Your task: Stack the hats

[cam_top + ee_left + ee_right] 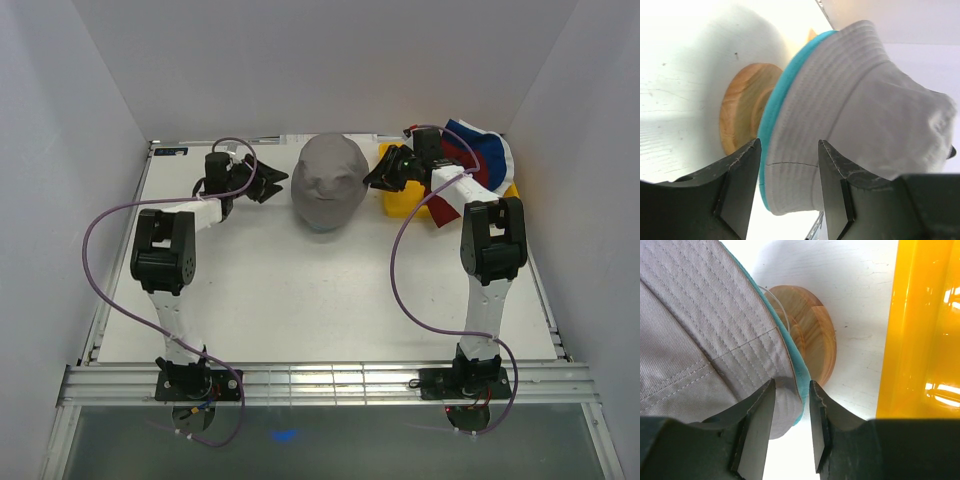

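We see the grey hat crown-up over the teal hat on the wooden stand at the back of the table, its brim just clear of the parted left jaws and, opposite, in the gap of the less parted right jaws.

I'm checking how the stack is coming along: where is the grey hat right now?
The grey hat sits at the far centre of the table in the top view, on the wooden stand over a teal hat, the yellow tray just to its right.

White table bears the wooden stand and, seemingly, a yellow tray.
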`<control>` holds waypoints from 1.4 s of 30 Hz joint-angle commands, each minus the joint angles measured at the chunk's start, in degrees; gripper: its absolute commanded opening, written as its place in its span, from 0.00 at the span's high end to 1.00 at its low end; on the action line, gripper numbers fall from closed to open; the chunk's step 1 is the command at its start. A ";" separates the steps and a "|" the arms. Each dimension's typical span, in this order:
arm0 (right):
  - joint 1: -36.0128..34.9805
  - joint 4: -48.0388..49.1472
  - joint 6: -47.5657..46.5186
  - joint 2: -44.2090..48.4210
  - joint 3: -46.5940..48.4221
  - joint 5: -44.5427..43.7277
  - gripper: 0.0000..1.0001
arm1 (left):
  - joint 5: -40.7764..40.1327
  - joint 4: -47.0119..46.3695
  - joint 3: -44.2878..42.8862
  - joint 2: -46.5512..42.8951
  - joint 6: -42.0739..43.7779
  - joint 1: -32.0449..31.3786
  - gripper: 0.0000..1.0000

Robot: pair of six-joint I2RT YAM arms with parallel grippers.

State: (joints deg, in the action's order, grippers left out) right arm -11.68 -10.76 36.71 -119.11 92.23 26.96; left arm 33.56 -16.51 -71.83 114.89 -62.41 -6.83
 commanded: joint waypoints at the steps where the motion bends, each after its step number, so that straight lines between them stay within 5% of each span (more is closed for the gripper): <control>1: 0.08 -1.45 -1.81 3.18 2.34 -1.12 0.60 | -0.34 1.21 -0.41 -5.73 2.20 0.59 0.40; 13: 3.85 -12.86 -7.52 8.01 8.84 -5.68 0.54 | -0.60 11.23 -3.22 -11.70 9.15 1.56 0.39; 24: 17.56 -30.70 -16.93 7.59 22.11 -20.26 0.53 | 4.23 12.12 2.30 -20.14 10.03 0.50 0.39; 33: 19.86 -35.11 -21.33 0.03 28.27 -30.91 0.53 | 6.43 13.70 4.60 -26.64 10.56 -1.78 0.39; 42: 19.77 -34.76 -23.43 -4.20 27.66 -32.41 0.53 | 7.04 15.28 2.66 -27.44 10.82 -2.05 0.39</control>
State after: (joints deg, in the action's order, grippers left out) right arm 8.16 -45.45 15.44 -123.92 118.85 -3.11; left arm 39.68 -2.87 -67.77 90.74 -52.53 -8.75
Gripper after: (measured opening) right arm 0.470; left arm 0.605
